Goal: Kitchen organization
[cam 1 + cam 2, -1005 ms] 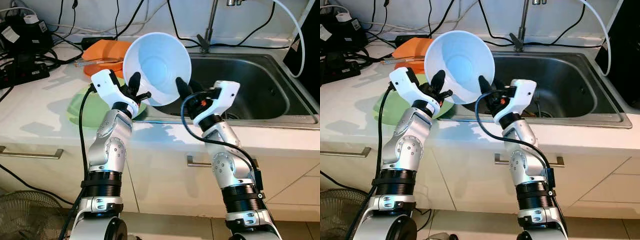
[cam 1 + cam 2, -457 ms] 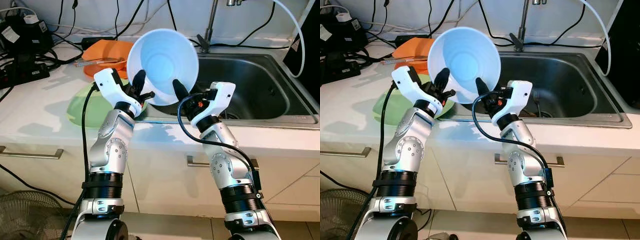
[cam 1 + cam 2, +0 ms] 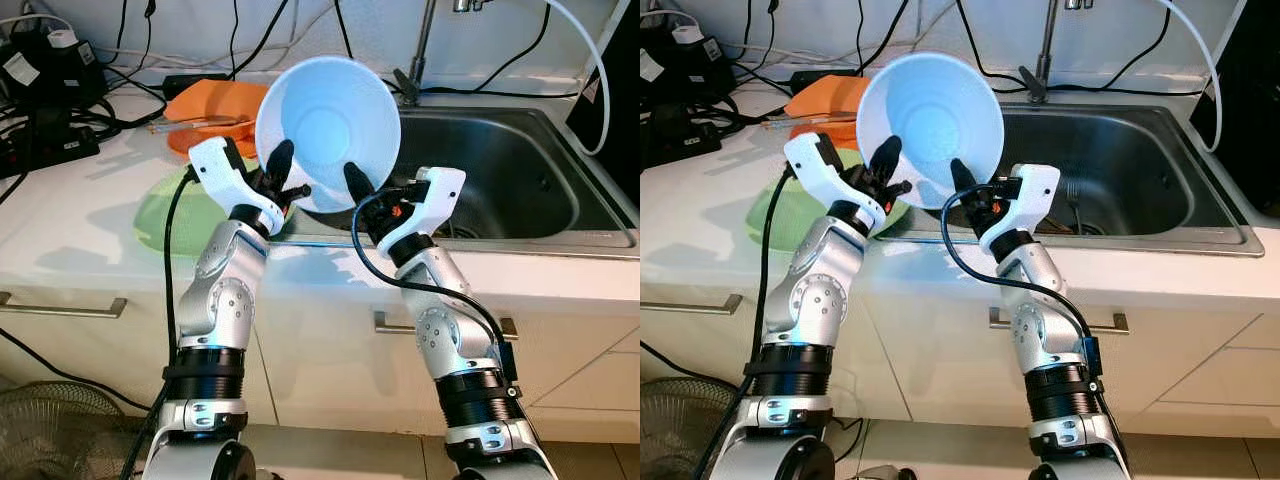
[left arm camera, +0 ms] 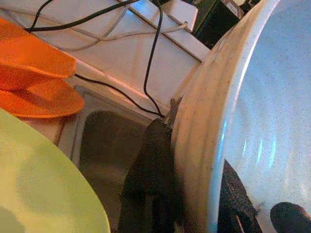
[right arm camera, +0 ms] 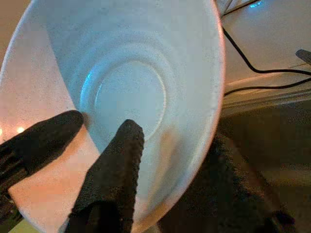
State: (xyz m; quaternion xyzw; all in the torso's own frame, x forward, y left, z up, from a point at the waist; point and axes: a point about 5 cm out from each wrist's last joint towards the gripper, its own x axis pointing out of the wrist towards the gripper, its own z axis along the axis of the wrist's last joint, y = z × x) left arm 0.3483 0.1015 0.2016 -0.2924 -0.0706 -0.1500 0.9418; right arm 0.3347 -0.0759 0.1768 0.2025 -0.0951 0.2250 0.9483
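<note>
A large white bowl [image 3: 325, 120] is held up on edge above the counter's sink side, its inside facing me. My left gripper [image 3: 283, 178] is shut on its lower left rim. In the left wrist view one finger [image 4: 150, 179] lies outside the bowl [image 4: 252, 121] and the other inside. My right gripper [image 3: 358, 188] is shut on the lower right rim. The right wrist view has one finger [image 5: 114, 179] inside the bowl [image 5: 136, 87] and the other behind its wall.
A green plate [image 3: 165, 215] lies on the white counter under my left arm, with orange plates [image 3: 205, 105] behind it. The steel sink [image 3: 500, 160] and its faucet [image 3: 420, 50] are to the right. Cables and power strips [image 3: 45, 140] crowd the back left.
Both grippers have kept the bowl about where it was, and it now stands slightly more upright.
</note>
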